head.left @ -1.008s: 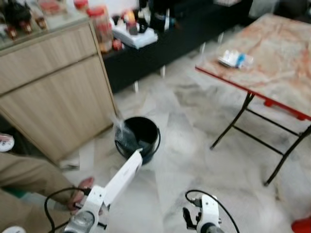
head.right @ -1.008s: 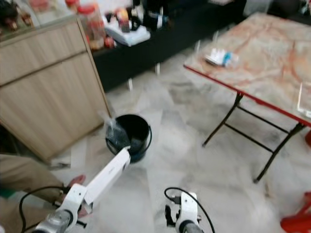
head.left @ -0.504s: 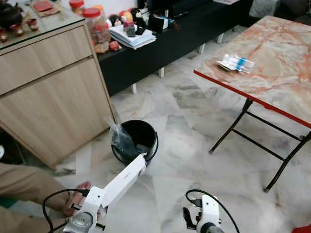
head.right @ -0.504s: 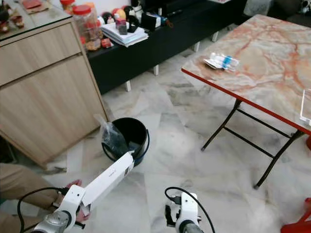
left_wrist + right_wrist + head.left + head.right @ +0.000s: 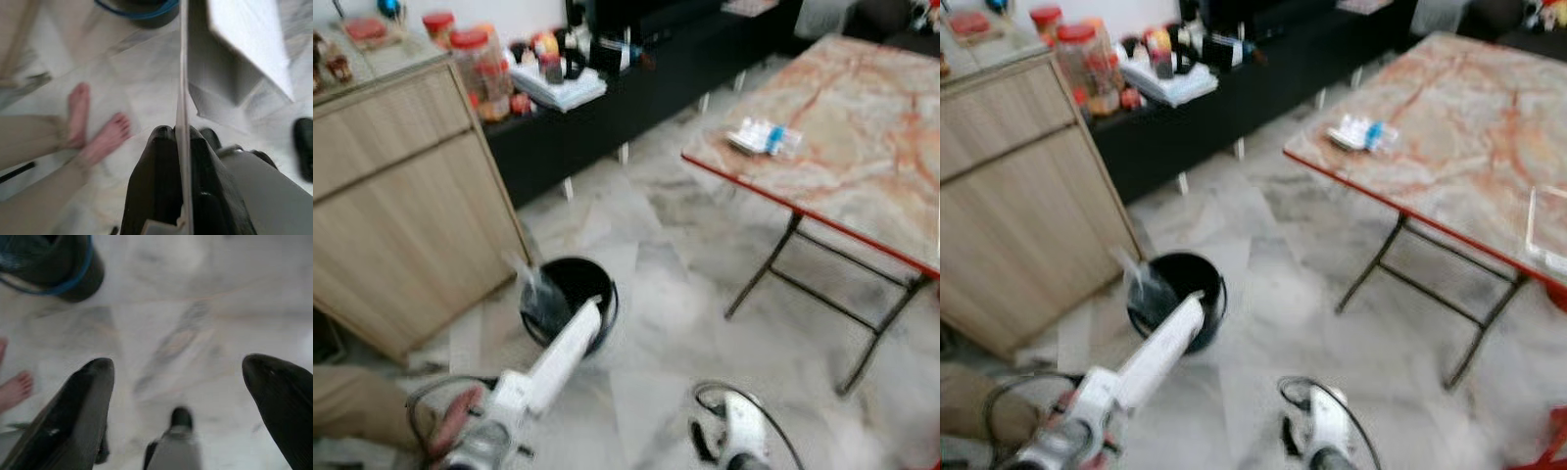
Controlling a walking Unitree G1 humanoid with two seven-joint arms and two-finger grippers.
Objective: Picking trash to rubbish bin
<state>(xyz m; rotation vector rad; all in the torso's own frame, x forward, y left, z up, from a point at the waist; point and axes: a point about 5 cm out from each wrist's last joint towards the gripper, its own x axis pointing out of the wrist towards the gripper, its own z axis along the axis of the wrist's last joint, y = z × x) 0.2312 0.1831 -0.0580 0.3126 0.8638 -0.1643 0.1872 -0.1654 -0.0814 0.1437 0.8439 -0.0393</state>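
Marble floor tiles (image 5: 675, 294) run between a wooden cabinet (image 5: 401, 206) and a red-edged folding table (image 5: 842, 147), and the black rubbish bin (image 5: 570, 311) stands on the floor just beside the cabinet's corner. A clear plastic bag (image 5: 540, 294) lies over the bin's rim on the cabinet side. The left gripper (image 5: 182, 142) has its jaws pressed together on the trash (image 5: 244, 44), an open white cardboard box, held by one of its thin walls. From the head views the left arm reaches toward the bin, the far end of the box at the near rim. The right gripper (image 5: 178, 382) hangs low over the floor near the bin with its jaws wide apart and nothing between them. A person's bare feet (image 5: 95, 129) rest on the floor beside the bin. To finish well, the box should probably be carried fully over the bin's opening, past the bag, before the jaws part, or it may slide down outside the rim.
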